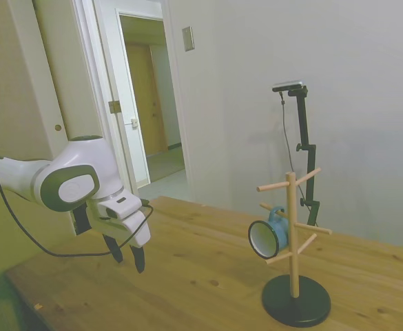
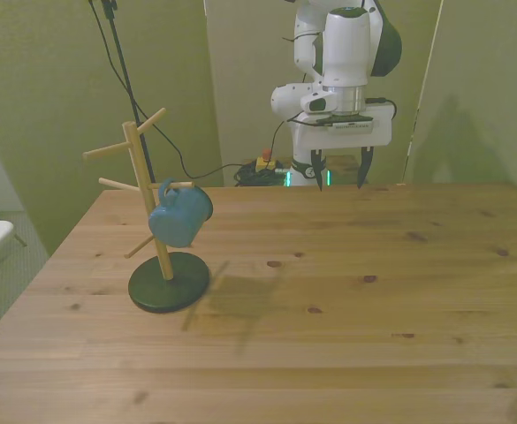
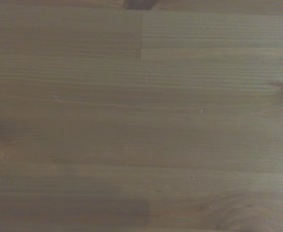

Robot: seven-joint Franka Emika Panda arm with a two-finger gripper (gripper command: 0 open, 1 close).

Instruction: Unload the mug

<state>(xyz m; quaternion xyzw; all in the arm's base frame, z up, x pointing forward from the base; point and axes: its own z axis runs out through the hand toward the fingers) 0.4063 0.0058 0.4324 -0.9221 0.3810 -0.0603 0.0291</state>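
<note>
The light-blue mug (image 1: 269,234) (image 2: 178,215) hangs by its handle on a peg of a wooden mug tree (image 1: 294,234) (image 2: 143,190) with a round black base. Its white inside faces the side camera. My gripper (image 1: 127,256) (image 2: 338,174) hovers above the table's far edge, well away from the mug, toward the front view's right of the tree. Its two dark fingers point down, spread apart, with nothing between them. The wrist view shows only bare wood grain.
The wooden table (image 2: 346,291) spreads wide between the gripper and the mug tree. A black cable (image 1: 22,234) trails from the arm. Behind the table an open doorway (image 1: 149,103) shows in the side view.
</note>
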